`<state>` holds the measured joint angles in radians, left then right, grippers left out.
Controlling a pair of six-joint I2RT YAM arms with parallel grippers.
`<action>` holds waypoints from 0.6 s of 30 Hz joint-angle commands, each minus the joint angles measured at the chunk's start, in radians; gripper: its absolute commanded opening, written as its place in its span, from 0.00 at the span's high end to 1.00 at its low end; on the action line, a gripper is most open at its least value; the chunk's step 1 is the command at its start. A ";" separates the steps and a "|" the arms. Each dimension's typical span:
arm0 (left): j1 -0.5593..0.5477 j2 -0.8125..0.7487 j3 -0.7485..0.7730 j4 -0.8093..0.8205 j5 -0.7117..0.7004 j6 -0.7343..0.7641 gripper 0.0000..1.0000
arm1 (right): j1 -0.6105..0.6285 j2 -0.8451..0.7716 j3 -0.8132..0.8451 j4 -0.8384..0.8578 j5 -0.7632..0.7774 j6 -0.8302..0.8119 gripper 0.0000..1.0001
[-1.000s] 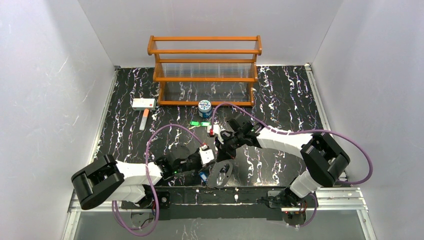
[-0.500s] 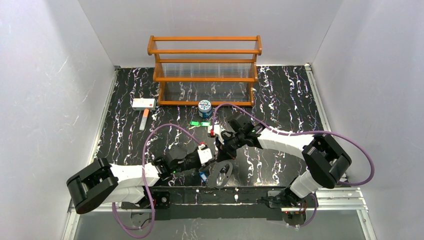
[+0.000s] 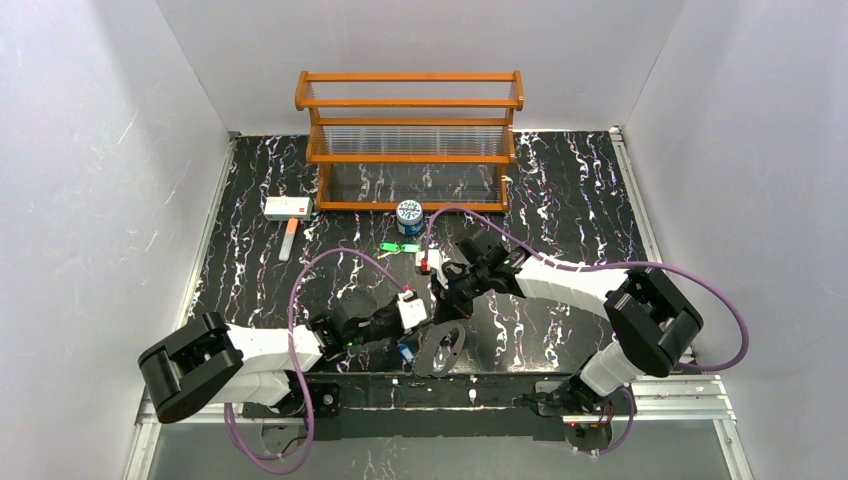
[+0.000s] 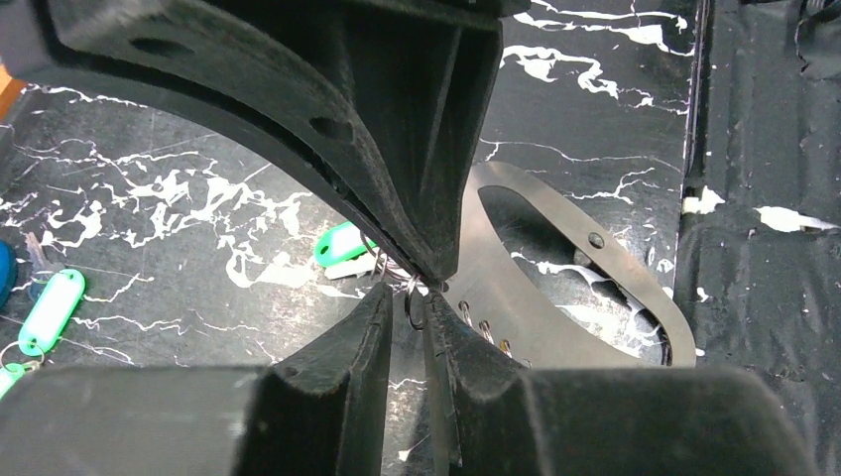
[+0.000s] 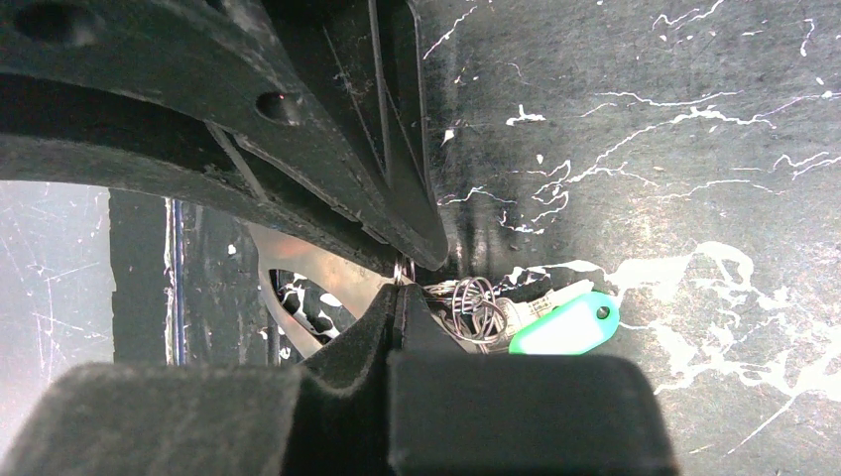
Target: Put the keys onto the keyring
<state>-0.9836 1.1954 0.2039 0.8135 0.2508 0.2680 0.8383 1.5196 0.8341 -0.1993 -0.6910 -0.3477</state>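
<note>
The keyring (image 4: 555, 297) is a flat grey oval loop lying near the table's front edge (image 3: 424, 358). Both grippers meet just above its far end. My right gripper (image 5: 400, 293) is shut on a small wire ring (image 5: 404, 268) of a bunch of keys with a green tag (image 5: 565, 325). My left gripper (image 4: 407, 297) stands narrowly open. The same wire ring (image 4: 415, 302) sits edge-on in its gap, against one finger. In the top view the left gripper (image 3: 428, 318) and right gripper (image 3: 441, 300) almost touch. Two more green keys (image 3: 400, 247) lie farther back, and a blue key (image 3: 406, 352) lies beside the loop.
A wooden rack (image 3: 410, 140) stands at the back. A blue-and-white can (image 3: 409, 215) sits in front of it. A white box with a red mark (image 3: 288, 207) lies at the left. Purple cables loop over both arms.
The left jaws have parted a little around the wire ring, and the left arm has shifted slightly. The right gripper has stayed put.
</note>
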 commanded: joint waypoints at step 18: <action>0.001 -0.081 -0.020 0.117 -0.099 -0.128 1.00 | 0.004 -0.317 -0.286 0.439 0.087 0.086 0.49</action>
<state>-0.9840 1.1522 0.2031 0.8238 0.1989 0.2104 0.8398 1.2739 0.6071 0.0456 -0.6216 -0.3069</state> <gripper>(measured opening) 0.013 0.502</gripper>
